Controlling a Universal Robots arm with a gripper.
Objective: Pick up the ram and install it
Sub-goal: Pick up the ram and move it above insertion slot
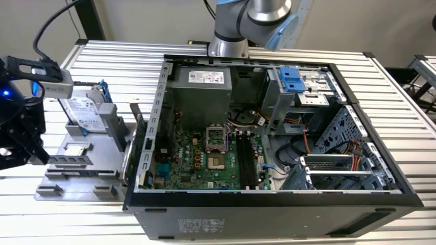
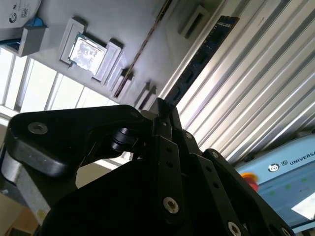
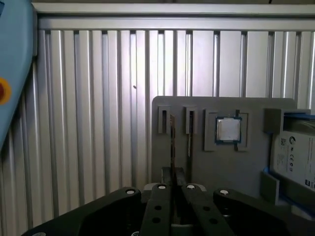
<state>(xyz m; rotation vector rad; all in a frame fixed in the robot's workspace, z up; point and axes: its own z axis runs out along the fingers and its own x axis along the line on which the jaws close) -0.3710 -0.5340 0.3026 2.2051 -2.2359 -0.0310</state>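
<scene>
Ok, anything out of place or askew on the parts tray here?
Nothing stands out. The ram lies straight along the grey tray, the chip sits square in its recess, the hard drive in its holder, and the gripper holds a second ram stick by its end.

Brightly lit ribbed silver surface (image 1: 116, 61), with a plain pale wall (image 1: 150, 20) behind it and a second ribbed surface (image 1: 426, 66) beside it.

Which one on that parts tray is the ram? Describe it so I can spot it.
Start at the open computer case; the grey parts tray lies to the exterior view's left of it. On that tray the ram sits beside the square silver processor chip. It is a long, thin, dark strip; the hard drive is broad with a white label.
</scene>
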